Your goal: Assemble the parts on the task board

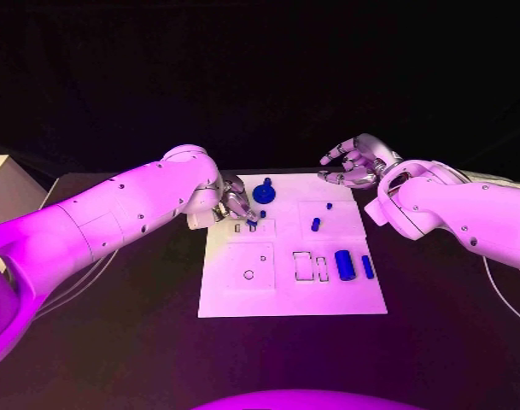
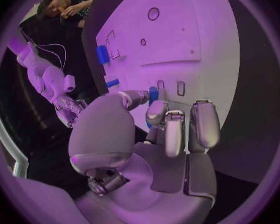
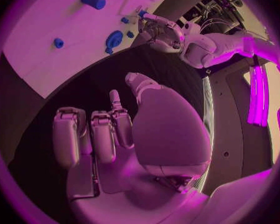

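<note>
Nearest the camera, the board point(image 1: 290, 295) is lying flat on the black table point(image 1: 137, 342), its long axis running near to far. Seven blue parts can be counted in the head view. Two are lying side by side near the board's right near corner: a thick cylinder point(image 1: 345, 265) and a thinner bar point(image 1: 368, 267), both with their long axes pointing near to far. A short peg point(image 1: 315, 225) is sitting mid-board, also pointing near to far, with a tiny stud point(image 1: 329, 206) just beyond it. A round disc point(image 1: 265, 193) is resting at the far edge, left of centre. Several outlined slots are showing on the board; what lies in them is too small to tell.

At the board's far left, the left hand point(image 1: 235, 207) is reaching down over the edge with its fingers point(image 2: 167, 129) curled toward the thumb. In the left wrist view a small blue piece point(image 2: 153, 94) is sitting just beyond the fingertips; whether it is pinched or merely close is hard to make out, since the fingers are hiding the contact.

Off the board's far right corner, the right hand point(image 1: 356, 162) is hovering above the table, fingers loosely bent and apart, holding nothing. The right wrist view is showing its palm bare.
</note>
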Controlling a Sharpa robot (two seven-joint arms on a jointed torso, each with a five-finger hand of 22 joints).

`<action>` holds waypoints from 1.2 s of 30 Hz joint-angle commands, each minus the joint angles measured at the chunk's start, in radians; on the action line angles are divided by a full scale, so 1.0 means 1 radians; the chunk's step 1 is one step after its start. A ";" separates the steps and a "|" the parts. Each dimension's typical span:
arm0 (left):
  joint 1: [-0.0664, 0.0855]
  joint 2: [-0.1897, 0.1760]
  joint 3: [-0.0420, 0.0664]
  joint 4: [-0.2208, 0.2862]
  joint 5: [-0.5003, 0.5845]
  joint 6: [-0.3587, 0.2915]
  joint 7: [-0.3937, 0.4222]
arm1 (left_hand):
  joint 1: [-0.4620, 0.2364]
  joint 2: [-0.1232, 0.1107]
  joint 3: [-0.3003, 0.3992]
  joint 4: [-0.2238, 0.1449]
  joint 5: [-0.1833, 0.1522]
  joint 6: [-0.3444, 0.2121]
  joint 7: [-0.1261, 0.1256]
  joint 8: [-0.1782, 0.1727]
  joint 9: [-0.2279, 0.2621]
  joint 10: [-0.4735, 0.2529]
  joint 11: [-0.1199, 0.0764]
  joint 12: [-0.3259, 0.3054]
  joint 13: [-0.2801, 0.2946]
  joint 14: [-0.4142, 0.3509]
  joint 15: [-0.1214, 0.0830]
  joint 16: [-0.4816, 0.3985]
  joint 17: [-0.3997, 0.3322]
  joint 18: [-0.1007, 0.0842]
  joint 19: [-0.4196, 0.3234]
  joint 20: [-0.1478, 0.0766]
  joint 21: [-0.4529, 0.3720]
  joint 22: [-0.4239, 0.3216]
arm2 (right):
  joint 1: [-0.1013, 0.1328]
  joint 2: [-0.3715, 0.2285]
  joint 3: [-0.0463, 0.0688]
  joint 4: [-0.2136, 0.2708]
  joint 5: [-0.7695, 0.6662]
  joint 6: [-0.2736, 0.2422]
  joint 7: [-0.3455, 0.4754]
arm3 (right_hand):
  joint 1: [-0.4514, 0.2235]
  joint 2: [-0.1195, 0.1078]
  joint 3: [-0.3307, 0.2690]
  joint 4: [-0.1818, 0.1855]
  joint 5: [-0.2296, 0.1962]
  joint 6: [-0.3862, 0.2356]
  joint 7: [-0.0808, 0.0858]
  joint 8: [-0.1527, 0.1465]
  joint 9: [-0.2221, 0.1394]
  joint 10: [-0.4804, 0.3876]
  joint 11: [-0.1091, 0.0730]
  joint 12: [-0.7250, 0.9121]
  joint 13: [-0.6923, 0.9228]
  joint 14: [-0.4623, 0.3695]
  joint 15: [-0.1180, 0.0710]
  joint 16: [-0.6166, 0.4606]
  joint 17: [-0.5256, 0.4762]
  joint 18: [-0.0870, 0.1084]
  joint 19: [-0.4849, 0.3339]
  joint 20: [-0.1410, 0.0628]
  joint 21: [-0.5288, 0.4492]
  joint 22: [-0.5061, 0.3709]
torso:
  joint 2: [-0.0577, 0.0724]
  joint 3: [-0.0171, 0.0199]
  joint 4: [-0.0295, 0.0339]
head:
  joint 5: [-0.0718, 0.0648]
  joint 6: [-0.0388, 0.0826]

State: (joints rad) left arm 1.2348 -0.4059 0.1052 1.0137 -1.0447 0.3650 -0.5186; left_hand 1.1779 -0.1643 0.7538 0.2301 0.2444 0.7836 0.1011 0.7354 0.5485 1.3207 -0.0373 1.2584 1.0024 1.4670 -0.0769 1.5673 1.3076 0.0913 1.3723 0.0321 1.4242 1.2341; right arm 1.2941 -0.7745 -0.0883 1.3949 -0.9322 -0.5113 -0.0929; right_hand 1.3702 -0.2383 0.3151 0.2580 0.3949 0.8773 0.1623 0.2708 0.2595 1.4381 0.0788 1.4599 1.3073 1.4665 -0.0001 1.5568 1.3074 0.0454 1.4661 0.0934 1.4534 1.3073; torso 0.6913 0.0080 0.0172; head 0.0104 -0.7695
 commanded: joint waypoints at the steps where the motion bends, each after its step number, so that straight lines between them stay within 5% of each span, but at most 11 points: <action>1: -0.002 0.002 -0.001 0.007 -0.079 -0.008 -0.003 | 0.000 0.008 0.077 -0.078 0.002 0.077 -0.072 0.151 0.281 0.004 0.000 0.006 0.002 0.104 -0.008 0.004 0.263 -0.020 0.004 -0.001 0.004 0.001 | -0.001 0.000 0.000 0.000 -0.002 0.013 0.003 | -0.004 0.003 0.003 0.003 0.006 -0.007 0.002 -0.002 0.001 -0.007 0.001 -0.004 0.131 0.093 0.002 -0.003 0.217 -0.009 0.049 0.007 -0.007 0.127 | 0.000 0.0000 -0.0001 | 0.000 -0.004; 36: -0.004 0.005 -0.013 0.016 -0.089 0.042 -0.010 | -0.028 0.020 0.056 -0.067 0.000 0.112 -0.083 0.153 0.283 0.023 -0.009 0.010 0.009 0.104 -0.014 0.004 0.263 -0.022 0.011 -0.008 0.005 0.007 | -0.002 0.001 0.000 -0.002 -0.002 0.013 0.001 | -0.005 0.003 0.005 0.004 0.010 -0.007 0.002 -0.001 0.001 -0.007 0.001 -0.004 0.131 0.093 0.002 -0.004 0.217 -0.009 0.050 0.007 -0.006 0.128 | 0.001 0.0000 -0.0002 | 0.001 -0.007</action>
State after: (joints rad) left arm 1.2320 -0.4046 0.0924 1.0295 -1.1390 0.3865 -0.5267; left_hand 1.1476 -0.1525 0.7508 0.2270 0.2390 0.8051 0.1019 0.7361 0.5487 1.3373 -0.0461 1.2625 1.0110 1.4670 -0.0839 1.5672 1.3076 0.0756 1.3794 0.0250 1.4241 1.2400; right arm 1.2928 -0.7739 -0.0884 1.3934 -0.9320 -0.5094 -0.0943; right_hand 1.3702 -0.2383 0.3179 0.2608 0.4010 0.8773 0.1623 0.2708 0.2595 1.4381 0.0788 1.4599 1.3073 1.4665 -0.0001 1.5568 1.3074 0.0454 1.4661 0.0934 1.4534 1.3077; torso 0.6913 0.0079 0.0170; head 0.0120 -0.7759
